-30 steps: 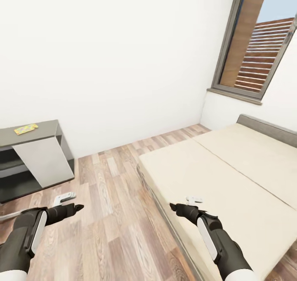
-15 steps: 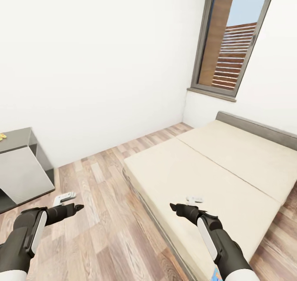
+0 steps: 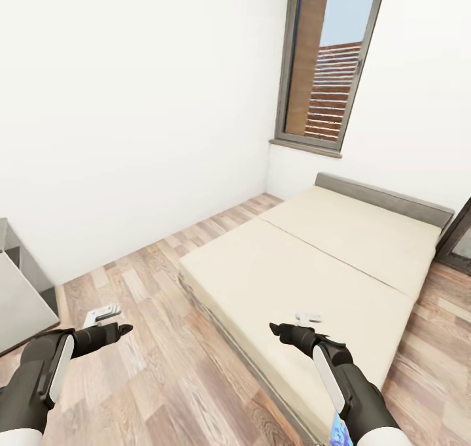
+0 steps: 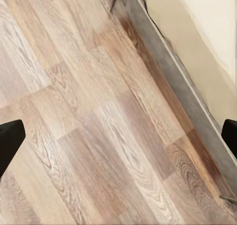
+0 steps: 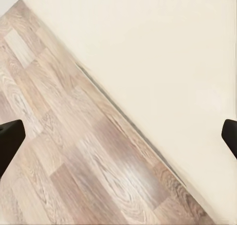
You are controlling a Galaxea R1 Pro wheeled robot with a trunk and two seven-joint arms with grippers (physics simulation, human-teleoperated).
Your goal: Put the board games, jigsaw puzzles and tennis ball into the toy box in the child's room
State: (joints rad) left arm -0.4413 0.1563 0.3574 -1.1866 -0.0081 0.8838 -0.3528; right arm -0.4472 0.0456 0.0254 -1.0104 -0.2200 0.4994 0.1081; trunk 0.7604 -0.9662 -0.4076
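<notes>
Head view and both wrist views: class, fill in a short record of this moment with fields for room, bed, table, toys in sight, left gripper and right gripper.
room: white walls, wood floor, window
bed: bed, beige mattress, grey headboard, top bare where visible
table: grey edge of the table at the picture's left
toys in sight: a blue printed corner by the right arm, too little to identify
left gripper: left gripper open, over floor
right gripper: right gripper open, over the bed's edge

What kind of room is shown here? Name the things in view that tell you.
Most likely a bedroom: a wide low bed with a bare beige mattress and grey headboard, a wood-plank floor, plain white walls and a tall window.
</notes>
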